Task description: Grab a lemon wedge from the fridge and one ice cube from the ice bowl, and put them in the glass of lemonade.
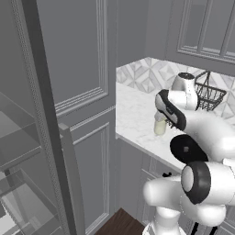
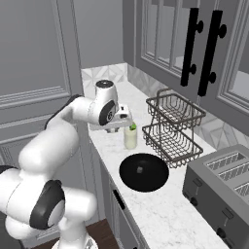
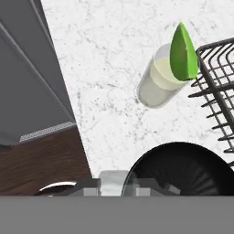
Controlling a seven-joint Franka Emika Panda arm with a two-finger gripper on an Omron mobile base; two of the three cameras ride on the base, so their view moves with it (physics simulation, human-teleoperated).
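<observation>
Lemonade first: the glass of lemonade (image 2: 130, 137) stands upright on the white marbled tabletop (image 2: 160, 209), a green wedge (image 3: 183, 52) perched at its rim, pale yellowish drink inside. From the hand view the glass (image 3: 157, 82) sits just beside the corner of the dark wire basket (image 3: 217, 91), close but not clearly touching. From the left base view the glass (image 1: 160, 125) peeks out from behind the white arm.

And the gripper (image 2: 118, 127) hangs over the tabletop right next to the glass, a little above its rim on the side away from the basket. Its fingers are apart; what sits between them is an ice cube, a small pale block (image 3: 112, 182) low in the hand view.

Moving outward: a round black bowl (image 2: 144, 171) lies on the tabletop just in front of the glass, near the two-tier basket (image 2: 172, 129). A grey toaster (image 2: 221, 187) sits farther along. On the far left, the fridge (image 1: 27, 137) stands open, clear shelves showing inside.
</observation>
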